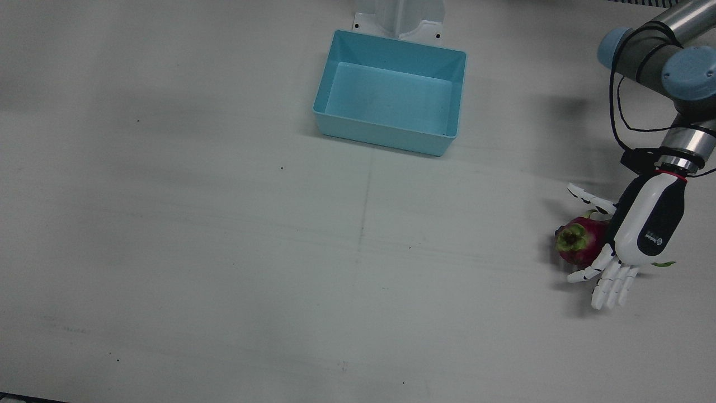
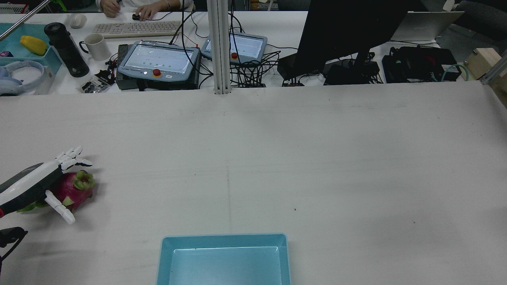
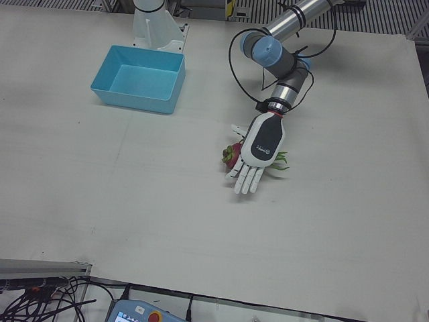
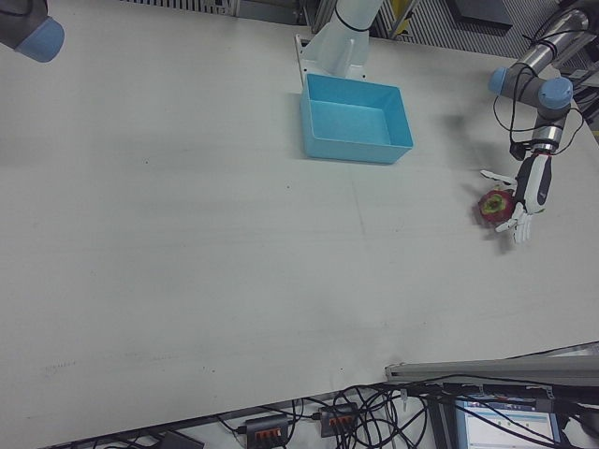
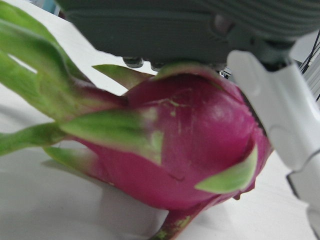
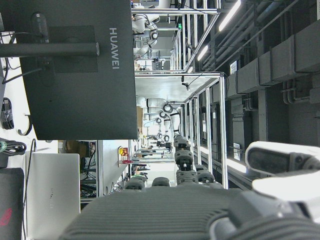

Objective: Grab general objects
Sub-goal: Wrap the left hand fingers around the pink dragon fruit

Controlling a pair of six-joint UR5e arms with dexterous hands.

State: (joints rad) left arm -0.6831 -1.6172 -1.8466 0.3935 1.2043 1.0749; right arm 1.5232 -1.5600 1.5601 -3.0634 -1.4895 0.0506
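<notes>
My left hand lies over the round pink dragon fruit on the white bench, fingers spread, nothing gripped yet, ready to close.

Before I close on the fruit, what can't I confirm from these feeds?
- Palm contact: the left robot hand covers the dragon fruit from above.
- Fruit's underside: left hand view is blurred.
- Right robot hand: only its own camera shows it; finger state unreadable.

Front view: overhead, steep. Rear view: high behind, facing forward. Both share the blue bin (hand views: very close, left upright).
</notes>
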